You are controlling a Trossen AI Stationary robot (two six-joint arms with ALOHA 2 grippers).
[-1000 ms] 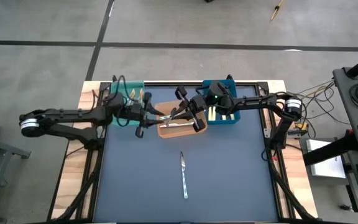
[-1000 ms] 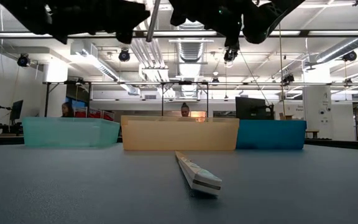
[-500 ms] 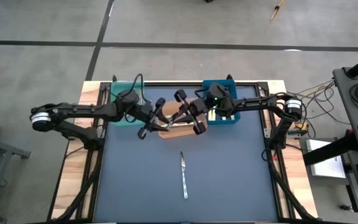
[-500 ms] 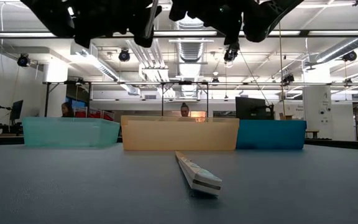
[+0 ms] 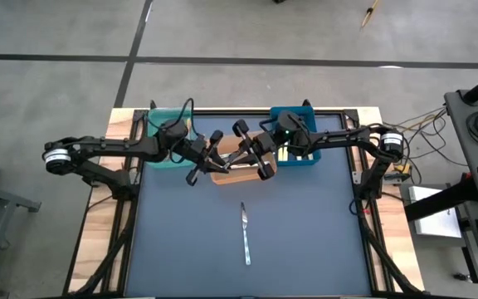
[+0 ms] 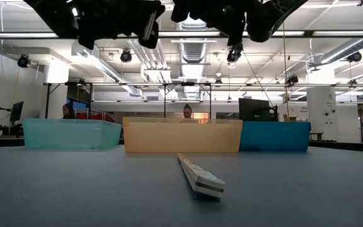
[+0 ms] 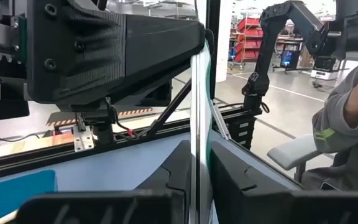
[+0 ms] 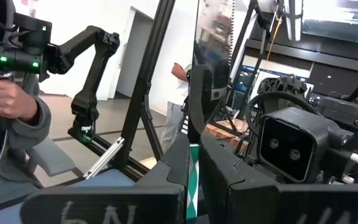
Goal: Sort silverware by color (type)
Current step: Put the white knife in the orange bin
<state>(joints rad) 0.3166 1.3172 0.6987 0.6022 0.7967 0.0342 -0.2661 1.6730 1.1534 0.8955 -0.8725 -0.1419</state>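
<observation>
As we look down from above, the left gripper (image 5: 212,154) and the right gripper (image 5: 246,153) meet over the orange bin (image 5: 232,176), which sits at the back of the table (image 5: 305,241) between the teal bin (image 5: 158,118) and the blue bin (image 5: 304,159). We see a slim silver piece (image 5: 229,156) bridging the two grippers. A lone utensil (image 5: 245,235) lies on the open table, well apart from the bins.

From table height, we see that utensil's pale handle end pointing at us, with the three bins lined up behind it and both grippers hanging dark above.

Through the left wrist camera, we find the left fingers clenched on the silver piece, which stands edge-on between them. A person's grey sleeve (image 7: 347,118) shows beyond the table.

Through the right wrist camera, the right fingers also clamp that shiny piece. We cannot tell whether it is a fork, knife or spoon.
</observation>
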